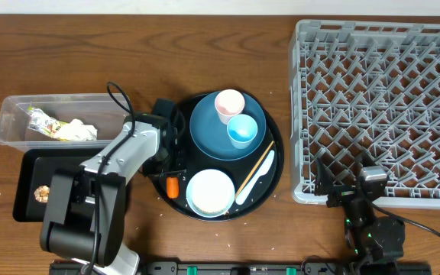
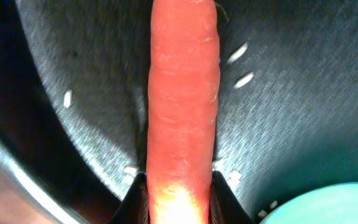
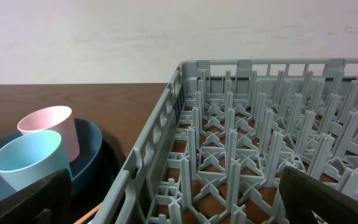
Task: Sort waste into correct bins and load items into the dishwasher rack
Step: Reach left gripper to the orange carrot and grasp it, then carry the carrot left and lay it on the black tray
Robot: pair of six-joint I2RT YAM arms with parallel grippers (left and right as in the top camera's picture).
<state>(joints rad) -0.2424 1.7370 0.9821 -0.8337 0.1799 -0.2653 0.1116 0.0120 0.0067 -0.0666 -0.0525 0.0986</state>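
An orange carrot (image 2: 182, 106) lies on the round black tray (image 1: 275, 164), at its left side, and my left gripper (image 2: 179, 205) is shut on its near end. From above, only the carrot's tip (image 1: 172, 186) shows below the left gripper (image 1: 165, 164). White rice-like grains (image 2: 244, 79) lie scattered beside it. On the tray are a dark-blue plate (image 1: 208, 137) carrying a pink cup (image 1: 230, 103) and a light blue cup (image 1: 242, 130), a white bowl (image 1: 210, 192), a white knife (image 1: 257, 179) and a chopstick (image 1: 257, 166). My right gripper (image 1: 348, 186) stands open at the grey dishwasher rack's (image 1: 380, 99) front edge.
At the left, a clear tub (image 1: 14, 114) holds a snack wrapper (image 1: 40, 121) and crumpled white paper (image 1: 79, 131). Below it a flat black tray (image 1: 29, 172) holds a brown lump (image 1: 43, 193). The right wrist view shows the rack wall (image 3: 160, 143) close ahead.
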